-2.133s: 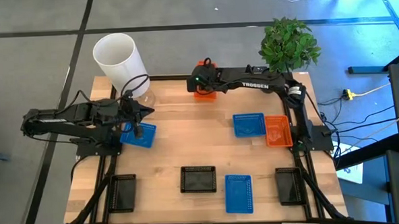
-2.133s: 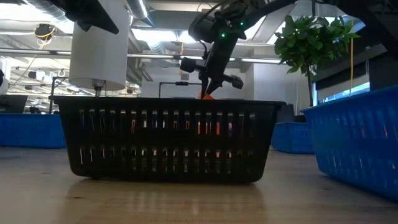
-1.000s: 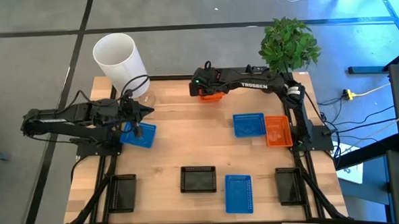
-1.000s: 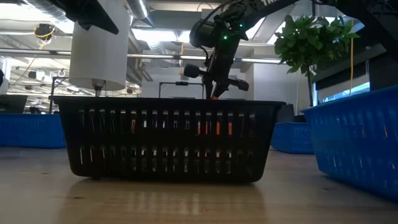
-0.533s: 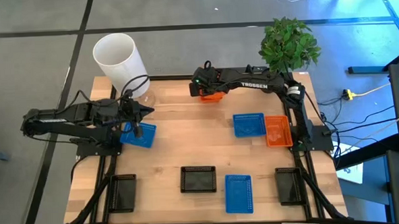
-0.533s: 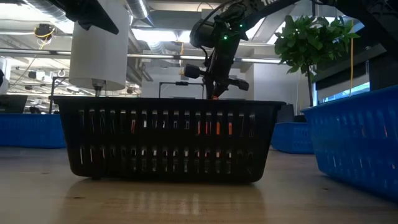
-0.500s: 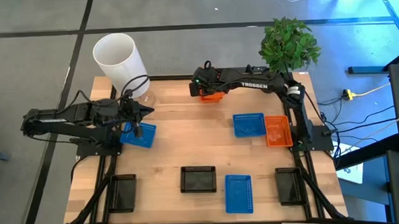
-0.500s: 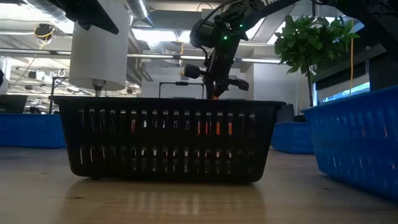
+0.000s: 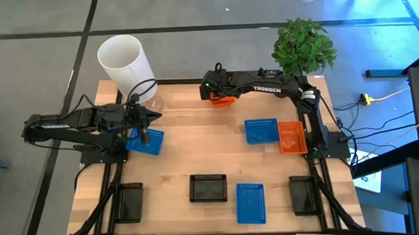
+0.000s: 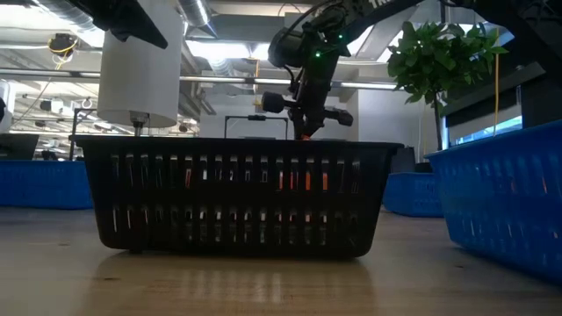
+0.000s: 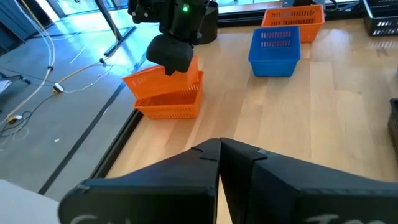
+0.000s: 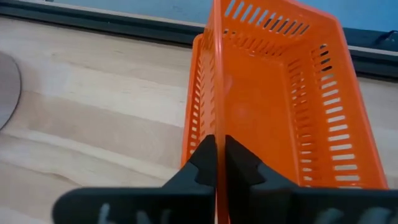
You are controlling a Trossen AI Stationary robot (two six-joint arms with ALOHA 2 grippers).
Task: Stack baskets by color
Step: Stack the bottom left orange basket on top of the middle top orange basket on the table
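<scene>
At the upper centre of the high view, the right end effector (image 9: 220, 96) is clamped on the thin slotted wall of an orange basket (image 12: 280, 106), a shallow rectangular plastic mesh tray at the far edge of the pale wooden worktop (image 9: 197, 150). A second orange basket (image 9: 291, 138) sits beside a blue basket (image 9: 261, 131) at right. The left end effector (image 9: 145, 132), fingers pressed together, hovers over another blue basket (image 9: 146, 141) near a smooth white cylinder (image 9: 123, 61). Every basket looks empty.
</scene>
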